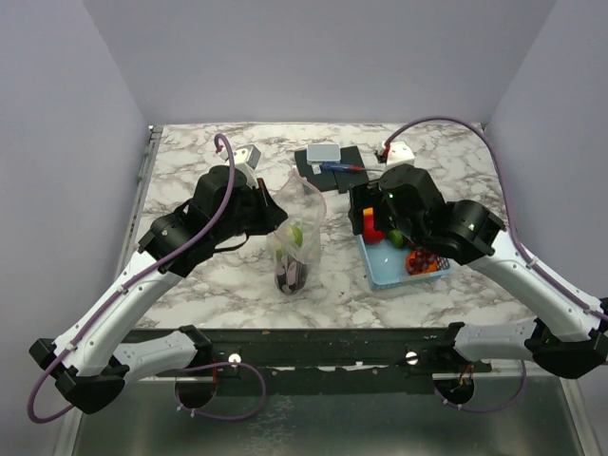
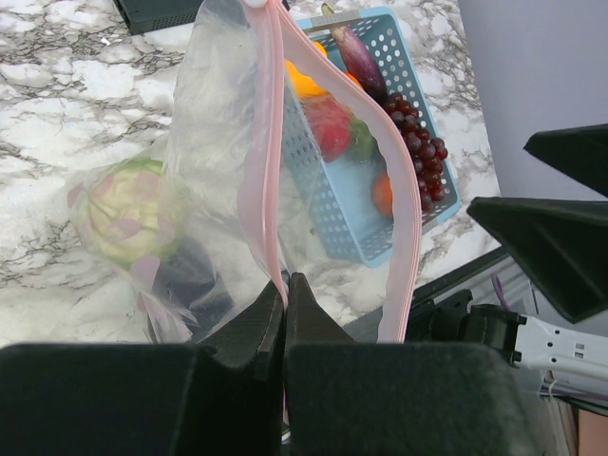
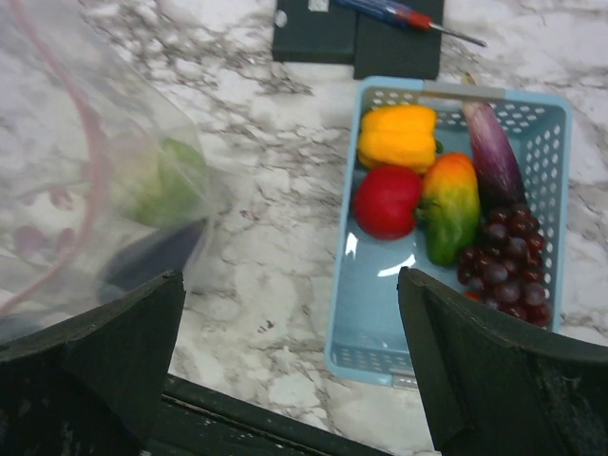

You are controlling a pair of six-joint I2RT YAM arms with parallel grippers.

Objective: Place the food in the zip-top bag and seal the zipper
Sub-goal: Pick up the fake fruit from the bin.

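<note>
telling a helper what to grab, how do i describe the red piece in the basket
Find the light-blue basket on the table's right side. By its left wall, just nearer than the yellow pepper, sits the red piece: the only round, plain red thing there.

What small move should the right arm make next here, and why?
Probably lower the open right hand toward the red piece in the basket and close on it. The left hand pinches the bag at its rim, mouth open. The cabbage is inside, but several pieces lie in the basket.
</note>
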